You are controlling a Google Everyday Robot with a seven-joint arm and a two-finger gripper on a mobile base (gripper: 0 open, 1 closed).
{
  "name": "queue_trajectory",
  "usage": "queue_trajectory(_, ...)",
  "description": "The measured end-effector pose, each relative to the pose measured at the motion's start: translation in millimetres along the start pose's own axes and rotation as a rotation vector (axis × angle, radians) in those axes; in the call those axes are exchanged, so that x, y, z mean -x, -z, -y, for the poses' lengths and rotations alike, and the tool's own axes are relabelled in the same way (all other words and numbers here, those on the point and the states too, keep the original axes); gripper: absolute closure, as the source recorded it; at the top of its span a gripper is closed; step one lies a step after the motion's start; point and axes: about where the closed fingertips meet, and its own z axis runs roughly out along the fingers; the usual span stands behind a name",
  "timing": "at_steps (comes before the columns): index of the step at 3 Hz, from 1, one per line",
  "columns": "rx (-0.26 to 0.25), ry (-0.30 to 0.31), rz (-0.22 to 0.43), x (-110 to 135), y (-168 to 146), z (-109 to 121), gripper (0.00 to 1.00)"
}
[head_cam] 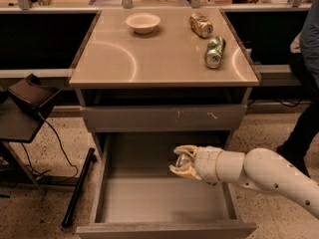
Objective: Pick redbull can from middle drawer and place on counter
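Observation:
The middle drawer [149, 200] stands pulled out below the counter [164, 59], and its floor is bare. My gripper [181, 163] is above the drawer's right half, at about the height of its side walls. It is shut on the redbull can [184, 159]. Only the can's silvery end shows between the pale fingers [185, 172]; the rest is hidden by the gripper. The white arm reaches in from the lower right.
On the counter lie a white bowl [143, 22], an orange-brown can [201, 25] and a green can [214, 51], both on their sides. A shut drawer front with pale scratches [164, 117] is above the open drawer. A person [309, 83] stands at the right, a black stand [25, 103] at the left.

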Motion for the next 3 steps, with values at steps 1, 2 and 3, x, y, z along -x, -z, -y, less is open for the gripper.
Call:
queue_trajectory(1, 0.0, 0.0, 0.0, 0.2, 0.0, 0.0, 1.0)
queue_trajectory(2, -0.002, 0.074, -0.042, 34.4, 6.6, 5.5, 1.0)
queue_trajectory(3, 0.023, 0.193, -0.084, 119.4, 7.0, 14.2, 1.0)
